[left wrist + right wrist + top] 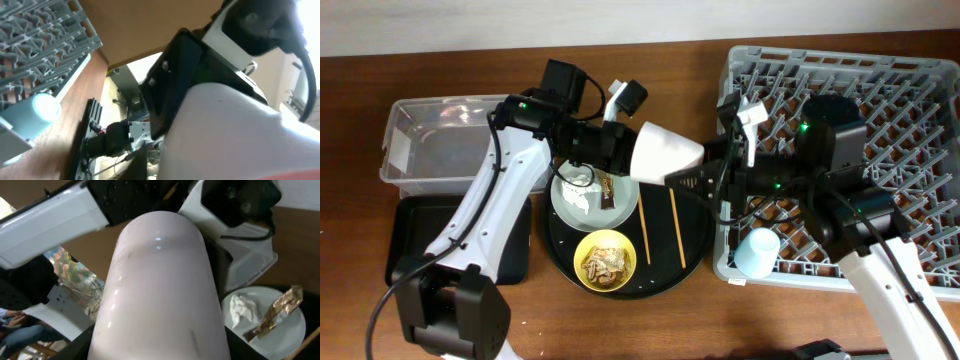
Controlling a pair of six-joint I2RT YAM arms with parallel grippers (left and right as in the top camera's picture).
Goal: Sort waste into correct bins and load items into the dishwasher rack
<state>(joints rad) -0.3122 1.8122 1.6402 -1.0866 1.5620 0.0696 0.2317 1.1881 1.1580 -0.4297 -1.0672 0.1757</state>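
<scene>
The pink cup (665,152) hangs on its side in the air between my two grippers. My left gripper (626,150) is at its wide rim and my right gripper (692,176) is at its narrow base; both look shut on it. The cup fills the right wrist view (160,280) and the lower right of the left wrist view (225,135). The grey-green plate (560,212) holds a crumpled white tissue (578,190) and a gold-brown wrapper (610,190). The yellow bowl (605,262) holds food scraps. Two chopsticks (643,228) lie beside it. The blue cup (757,252) stands upside down in the dishwasher rack (900,120).
The plate, bowl and chopsticks rest on a big round black tray (665,272). The clear tub (440,140) is at the back left with the shallow black tray (410,240) in front of it. The left arm reaches over the plate.
</scene>
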